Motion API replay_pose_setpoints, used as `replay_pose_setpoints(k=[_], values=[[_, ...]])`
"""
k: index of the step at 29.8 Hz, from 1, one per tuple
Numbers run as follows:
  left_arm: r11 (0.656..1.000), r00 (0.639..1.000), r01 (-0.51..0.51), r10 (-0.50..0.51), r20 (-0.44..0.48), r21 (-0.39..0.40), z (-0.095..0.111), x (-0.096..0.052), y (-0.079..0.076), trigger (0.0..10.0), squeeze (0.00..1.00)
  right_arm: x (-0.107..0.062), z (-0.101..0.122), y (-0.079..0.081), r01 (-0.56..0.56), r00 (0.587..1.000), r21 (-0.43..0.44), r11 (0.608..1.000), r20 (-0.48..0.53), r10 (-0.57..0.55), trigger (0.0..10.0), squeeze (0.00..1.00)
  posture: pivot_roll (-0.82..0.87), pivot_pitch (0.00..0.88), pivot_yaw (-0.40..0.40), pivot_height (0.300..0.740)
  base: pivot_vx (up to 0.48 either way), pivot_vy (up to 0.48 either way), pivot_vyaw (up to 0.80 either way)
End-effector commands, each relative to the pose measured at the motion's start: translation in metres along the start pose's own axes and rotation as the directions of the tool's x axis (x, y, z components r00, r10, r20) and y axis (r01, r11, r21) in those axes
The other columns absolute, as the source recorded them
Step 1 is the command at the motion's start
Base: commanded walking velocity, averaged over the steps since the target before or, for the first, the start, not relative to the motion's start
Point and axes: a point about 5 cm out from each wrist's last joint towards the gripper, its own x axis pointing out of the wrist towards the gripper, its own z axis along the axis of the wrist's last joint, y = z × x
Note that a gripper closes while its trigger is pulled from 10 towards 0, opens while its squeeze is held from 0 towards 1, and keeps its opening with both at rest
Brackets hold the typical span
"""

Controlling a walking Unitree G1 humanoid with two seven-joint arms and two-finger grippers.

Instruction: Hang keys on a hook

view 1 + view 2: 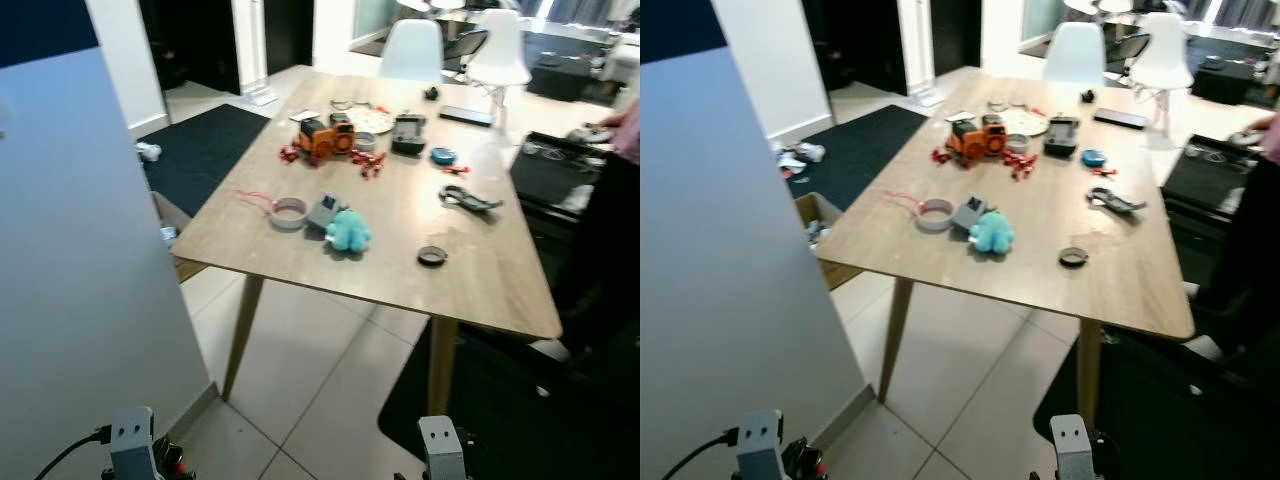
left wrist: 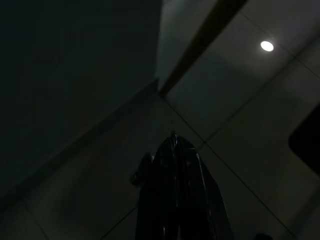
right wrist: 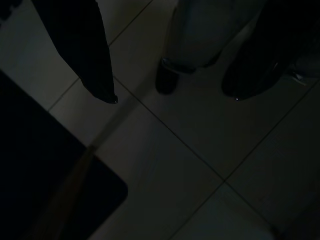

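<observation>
Pale wood-grain table (image 1: 470,270) with a fuzzy teal plush (image 1: 348,232); left tool (image 2: 175,150) pressed together, right tool (image 3: 172,97) spread.

No legible text, label or number on anything atop the wooden table (image 1: 480,270).

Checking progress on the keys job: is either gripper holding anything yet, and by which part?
The keys are held. The left gripper is shut on them above the floor; the right gripper hangs open.
</observation>
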Motion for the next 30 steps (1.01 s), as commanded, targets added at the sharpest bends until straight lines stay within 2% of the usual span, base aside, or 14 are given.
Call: replay_pose_setpoints(k=[1, 18, 30], values=[[1.000, 1.000, -0.005, 0.005, 0.003, -0.001, -0.0003, 0.0001, -0.0018, 10.0, 0.00, -0.0002, -0.0003, 0.0001, -0.003, 1.000, -0.004, 1.000, 0.001, 0.003, 10.0, 0.00, 0.07, 0.026, -0.014, 0.740, 0.000, 0.000, 0.80], [1.000, 1.000, -0.029, 0.029, 0.010, 0.002, 0.0009, -0.0002, 0.0011, 10.0, 0.00, 0.0005, 0.0028, 0.0016, -0.008, 1.000, -0.018, 1.000, 0.017, 0.009, 10.0, 0.00, 0.07, 0.021, -0.020, 0.740, 0.000, 0.000, 0.80], [0.995, 0.995, -0.093, 0.094, -0.039, 0.021, -0.0012, 0.0014, 0.0048, 10.0, 0.00, 0.0013, 0.0075, 0.0013, -0.006, 0.999, -0.024, 1.000, 0.034, 0.007, 10.0, 0.00, 0.07, 0.011, -0.022, 0.740, 0.000, 0.000, 0.80]])
